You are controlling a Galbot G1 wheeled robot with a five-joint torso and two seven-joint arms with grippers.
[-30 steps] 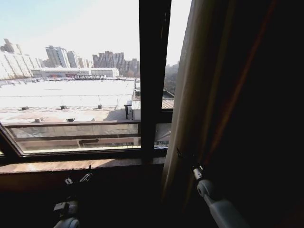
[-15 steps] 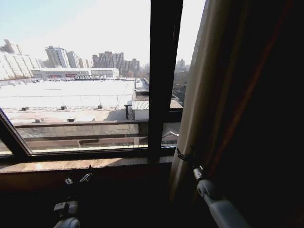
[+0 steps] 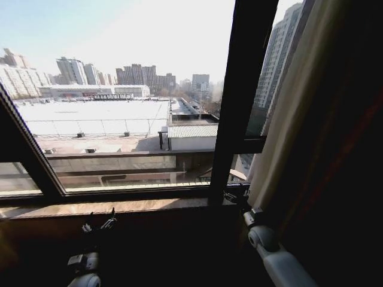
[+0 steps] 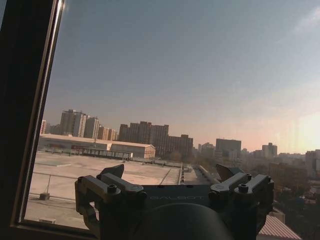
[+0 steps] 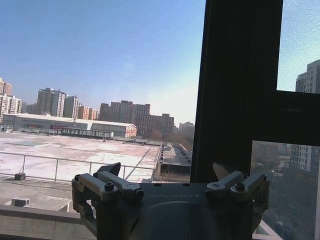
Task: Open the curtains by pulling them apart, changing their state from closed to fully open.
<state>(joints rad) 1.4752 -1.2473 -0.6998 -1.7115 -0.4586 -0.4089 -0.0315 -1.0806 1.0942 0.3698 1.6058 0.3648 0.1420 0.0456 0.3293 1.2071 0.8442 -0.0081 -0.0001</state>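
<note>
Curtains point(image 3: 299, 119) hanging past the window frame point(image 3: 239, 101) beside right pincer point(image 3: 236, 195), spread wide, holding nothing; left pincer point(image 3: 99, 224), likewise spread, idling low; needing further sideways sweep.

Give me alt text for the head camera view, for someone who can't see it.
A bunched cream curtain hangs at the right of a window with a dark window frame, showing sunlit rooftops and distant towers. The right pincer sits at the curtain's lower edge by the wooden sill; the left pincer rests low below the sill.
</note>
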